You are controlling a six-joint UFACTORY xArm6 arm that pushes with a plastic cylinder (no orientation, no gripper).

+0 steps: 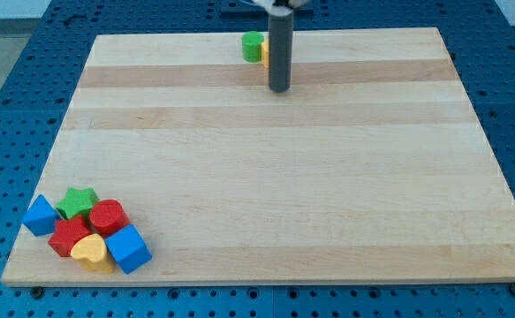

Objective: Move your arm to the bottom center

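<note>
My tip (279,88) rests on the wooden board (328,177) near the view's top centre. Just up and left of it sits a green block (253,46), with a yellow block (264,51) partly hidden behind the rod. At the view's bottom left lies a cluster: a blue block (40,215), a green star (78,202), a red cylinder (109,216), a red block (68,237), a yellow heart (89,251) and a blue cube (129,248). The tip is far from this cluster.
The board lies on a blue perforated table (10,97) that shows on all sides of it.
</note>
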